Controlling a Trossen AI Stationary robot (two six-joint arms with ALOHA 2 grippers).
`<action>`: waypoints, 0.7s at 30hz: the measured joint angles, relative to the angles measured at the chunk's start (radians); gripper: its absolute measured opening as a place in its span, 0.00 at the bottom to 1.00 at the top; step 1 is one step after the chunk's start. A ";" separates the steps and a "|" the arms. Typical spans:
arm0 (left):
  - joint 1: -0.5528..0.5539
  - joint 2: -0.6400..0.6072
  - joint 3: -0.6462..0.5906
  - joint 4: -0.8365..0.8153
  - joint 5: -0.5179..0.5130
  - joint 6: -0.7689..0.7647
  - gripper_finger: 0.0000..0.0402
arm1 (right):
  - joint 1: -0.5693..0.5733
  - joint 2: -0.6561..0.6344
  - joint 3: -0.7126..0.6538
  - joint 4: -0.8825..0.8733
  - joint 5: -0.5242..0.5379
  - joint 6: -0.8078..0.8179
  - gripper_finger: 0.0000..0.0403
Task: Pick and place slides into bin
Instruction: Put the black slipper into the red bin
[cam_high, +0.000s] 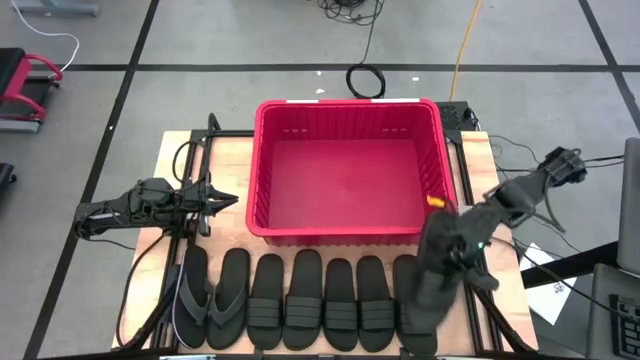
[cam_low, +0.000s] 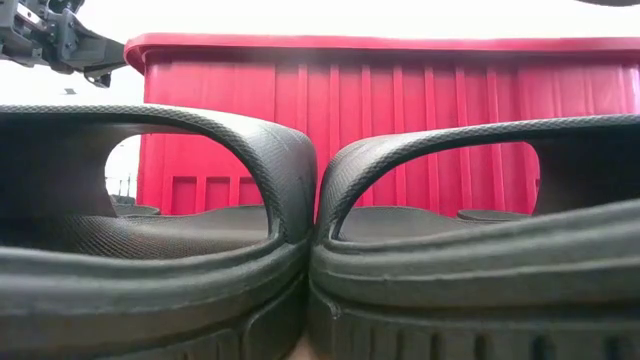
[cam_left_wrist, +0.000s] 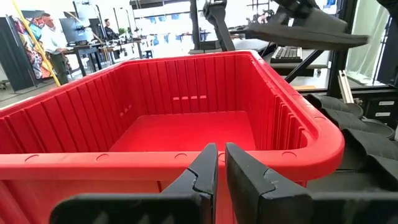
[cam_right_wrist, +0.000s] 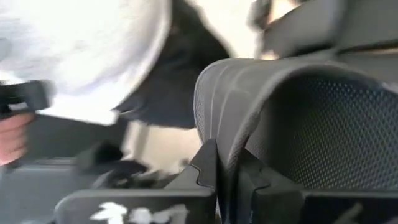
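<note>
The red bin (cam_high: 345, 232) stands at the table's middle, nothing in it. A row of black slides lies along the near edge: two flip-flops (cam_high: 210, 300) at the left, then several ribbed-band slides (cam_high: 320, 305). My right gripper (cam_high: 440, 262) is at the row's right end, shut on one ribbed-band slide (cam_high: 422, 300). That slide also shows in the air in the left wrist view (cam_left_wrist: 305, 28). My left gripper (cam_high: 228, 200) is shut and empty, level, just left of the bin's left wall (cam_left_wrist: 155, 162). My right gripper pinches the edge of the slide's wide band (cam_right_wrist: 231, 134) between its two fingers. The slide is lifted clear of the table and lies roughly level, as the left wrist view (cam_left_wrist: 311, 31) shows.
Two slides (cam_low: 150, 250) (cam_low: 480, 250) lie right before the low camera, with the bin's slotted wall (cam_low: 400, 120) behind them. Cables and rails run along both table sides. People stand in the room far behind (cam_left_wrist: 53, 37).
</note>
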 joint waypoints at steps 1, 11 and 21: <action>0.000 0.000 0.000 0.000 0.000 -0.004 0.09 | -0.025 0.009 0.040 -0.060 0.026 -0.038 0.01; 0.000 0.000 0.000 0.000 0.000 0.010 0.09 | -0.296 0.105 0.397 -0.595 0.388 -0.395 0.01; 0.000 0.000 0.000 0.000 0.000 0.009 0.09 | -0.737 0.125 0.550 -0.709 0.544 -0.829 0.01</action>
